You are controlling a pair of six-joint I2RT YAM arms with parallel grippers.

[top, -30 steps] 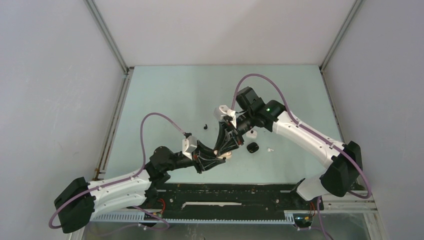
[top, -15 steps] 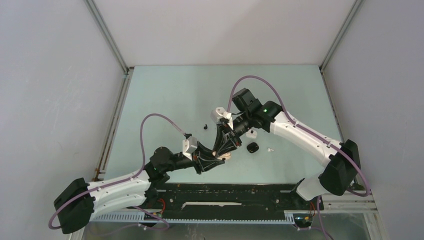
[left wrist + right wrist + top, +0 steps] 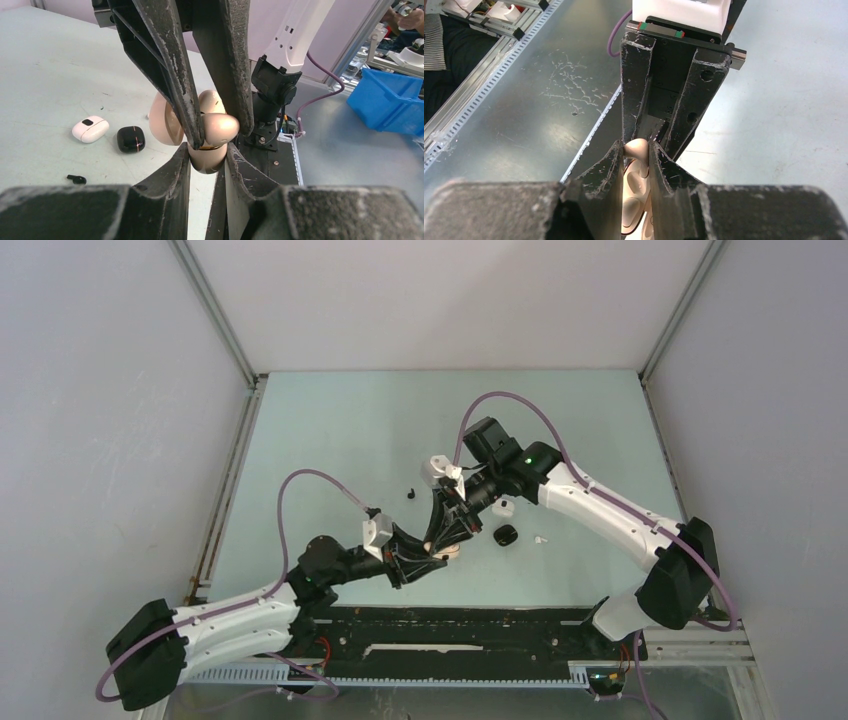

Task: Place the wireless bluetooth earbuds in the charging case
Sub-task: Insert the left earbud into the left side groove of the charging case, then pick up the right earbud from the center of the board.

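My right fingers point(image 3: 172, 75) pinch a cream earbud point(image 3: 222, 129) directly over the open cream case point(image 3: 206, 159), which my left fingers point(image 3: 170, 180) clamp from the opposite side.

I am pinching a cream earbud point(image 3: 638, 147) between the fingertips of my right gripper point(image 3: 634, 151), both pads pressing against it. Directly beneath, an open cream case point(image 3: 634, 200) is showing its moulded recesses. The left gripper point(image 3: 652, 139) is facing me, its black fingers converging toward the case. A scratched grey plate point(image 3: 549, 100) is lying left, the pale table point(image 3: 784, 110) right.
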